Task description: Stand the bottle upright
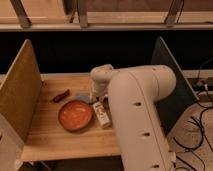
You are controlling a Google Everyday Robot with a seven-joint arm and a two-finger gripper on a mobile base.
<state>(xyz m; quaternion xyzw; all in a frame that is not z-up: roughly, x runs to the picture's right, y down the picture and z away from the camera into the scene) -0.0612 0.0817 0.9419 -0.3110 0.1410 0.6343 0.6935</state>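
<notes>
- Whitish bottle [102, 115] lies flat at frame centre beside the orange plate [74, 116]; not yet upright.
- Hand [96, 100] hovers at its upper end; its grip cannot be told.

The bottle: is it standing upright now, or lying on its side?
Lying on its side. The bottle lies lengthwise on the table beside the orange plate; the end effector is at its far end.
</notes>
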